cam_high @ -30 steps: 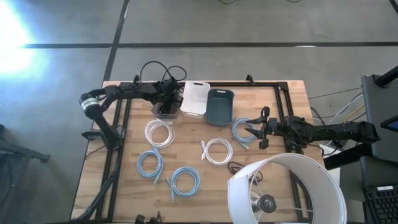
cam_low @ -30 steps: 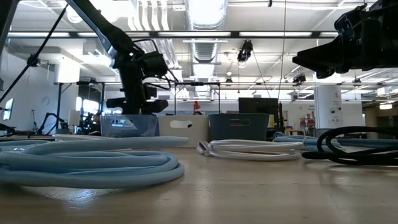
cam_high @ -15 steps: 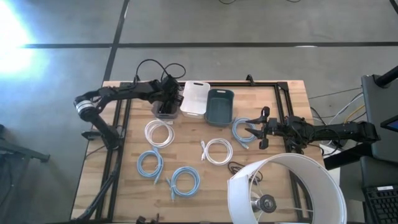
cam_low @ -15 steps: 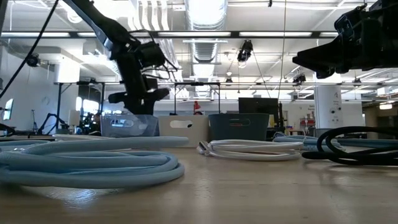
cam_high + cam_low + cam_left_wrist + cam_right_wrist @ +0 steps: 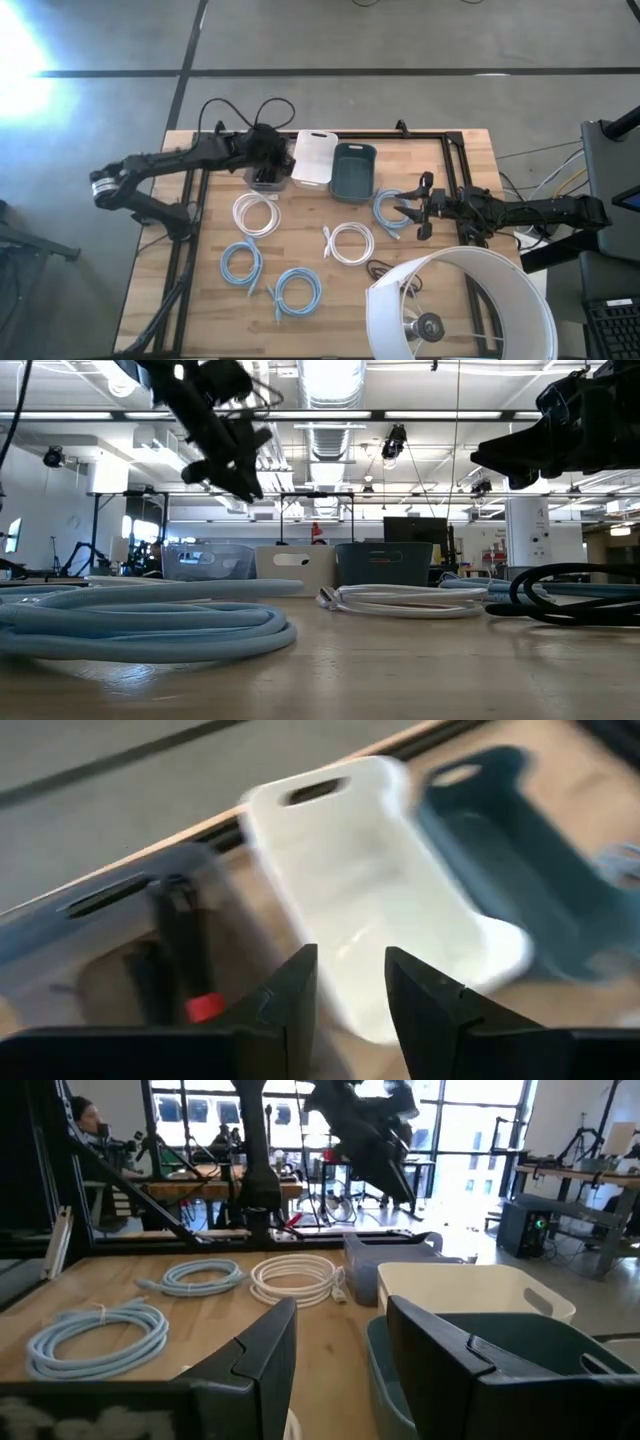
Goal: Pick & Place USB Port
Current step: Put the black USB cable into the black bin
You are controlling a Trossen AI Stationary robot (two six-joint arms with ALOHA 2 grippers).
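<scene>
My left gripper (image 5: 350, 965) is open and empty. It hangs raised and tipped above the clear bin (image 5: 268, 176), well clear of that bin's rim (image 5: 205, 548) in the low view. A black cable (image 5: 178, 935) with a red piece (image 5: 205, 1008) lies on the clear bin's floor. A white bin (image 5: 312, 157) and a teal bin (image 5: 352, 168) stand side by side to its right. My right gripper (image 5: 402, 212) waits open over a blue cable coil (image 5: 388, 210) at the table's right side and touches nothing.
Coiled cables lie flat on the wood: white ones (image 5: 257, 213) (image 5: 350, 242), blue ones (image 5: 241, 262) (image 5: 298, 290), a black one (image 5: 380, 268). A large white lamp shade (image 5: 460, 305) covers the near right corner. Black frame rails (image 5: 455, 165) run along the table's edges.
My left gripper has risen out of the clear bin and tipped forward, while its arm's elbow swung out toward the table's left edge. The black cable stays in the bin. My right arm has kept still.
</scene>
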